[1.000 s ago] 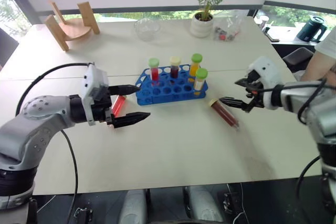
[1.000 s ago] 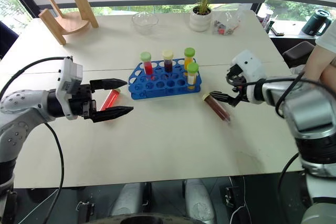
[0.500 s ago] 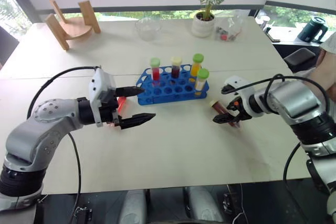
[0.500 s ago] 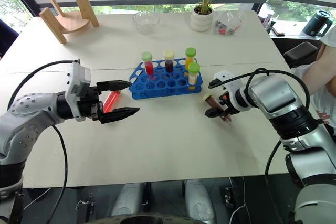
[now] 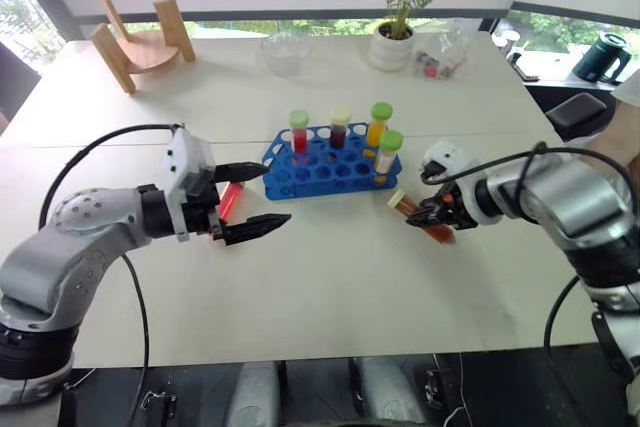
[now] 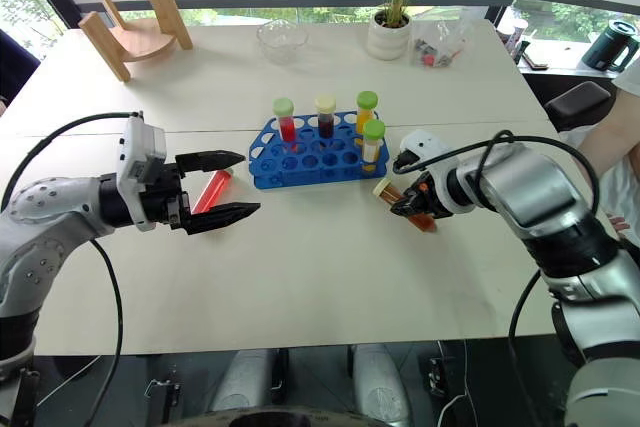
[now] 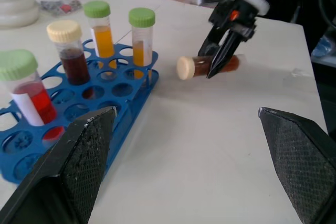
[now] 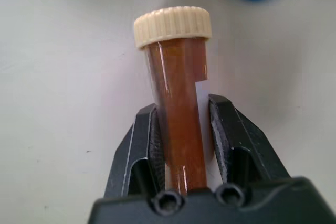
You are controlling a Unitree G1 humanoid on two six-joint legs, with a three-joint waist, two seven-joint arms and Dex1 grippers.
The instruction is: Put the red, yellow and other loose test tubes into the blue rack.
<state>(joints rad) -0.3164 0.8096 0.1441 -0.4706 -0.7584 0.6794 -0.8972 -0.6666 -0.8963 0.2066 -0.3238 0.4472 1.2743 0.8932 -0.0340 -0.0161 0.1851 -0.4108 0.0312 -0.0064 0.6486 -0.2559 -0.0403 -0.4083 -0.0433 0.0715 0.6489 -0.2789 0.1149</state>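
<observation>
Blue plastic, bright and rectangular, with rows of round holes — the rack (image 6: 315,157) sits at mid-table and already holds four capped tubes upright, three along its far side and one at its near right corner: a red one (image 6: 285,123) with a pale green cap, a dark one (image 6: 326,120) with a cream cap, and two yellow-orange ones (image 6: 366,119) with green caps at the right end. Most holes are free.

Two loose tubes are left, as far as the frames show. A clear tube of bright red liquid (image 6: 211,190) lies flat on the white table (image 6: 320,277) just left of the rack, below the spread black fingers of the left gripper (image 6: 222,187), which hovers about it without touching. Its long axis runs slantwise, the far end tipped toward the rack; which end bears its cap I cannot tell.

The other, a clear tube of dark red-brown liquid with a cream ribbed cap (image 8: 177,98), is just right of the rack's near right corner. The right gripper (image 6: 405,205) has its two fingers pressed onto the tube's body, one each side, below the cap. That tube lies close to level, its long axis slanting across the table, cap end pointing toward the rack and the robot's left, base trailing to the right. Whether it rests on the table or is just clear of it is not certain.

So roughly the first half looks done — the brown tube is gripped but must yet be stood upright and lowered into a free hole, and the red one is not yet picked up.
</observation>
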